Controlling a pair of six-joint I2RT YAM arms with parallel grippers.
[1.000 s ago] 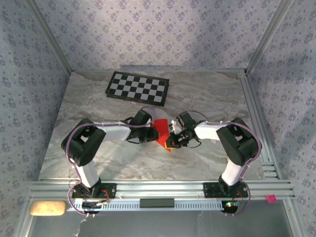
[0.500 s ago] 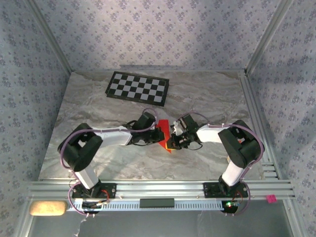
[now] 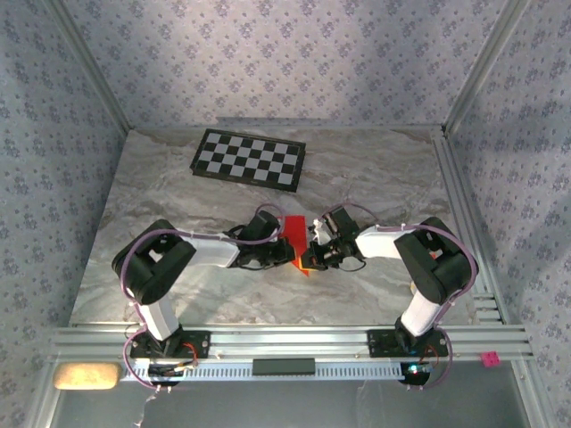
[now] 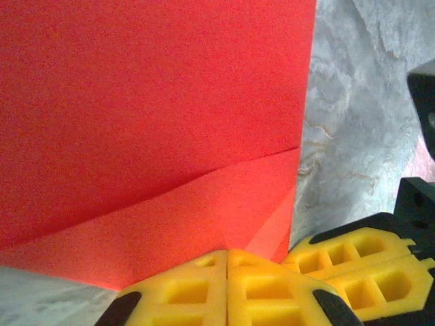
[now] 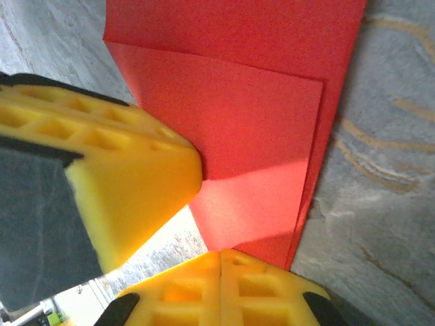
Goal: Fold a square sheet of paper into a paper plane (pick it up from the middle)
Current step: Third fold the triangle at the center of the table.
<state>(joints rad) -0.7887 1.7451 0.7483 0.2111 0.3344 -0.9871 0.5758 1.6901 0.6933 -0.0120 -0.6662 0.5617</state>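
Left pincer [image 4: 226, 275] clenched, tips pressing down on folded red sheet of paper [image 4: 156, 122]. Sheet at mid-worktop [image 3: 375, 178], between both pincers, diagonal crease showing. Right pincer [image 5: 219, 275] clenched, pressing on sheet's other edge, just beside left pincer. Checkerboard [image 3: 249, 160] at rear left, well apart.

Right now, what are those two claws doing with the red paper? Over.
Left gripper shut, pressing on red paper. Right gripper likewise. Paper creased, pressed under both. Checkerboard well clear.
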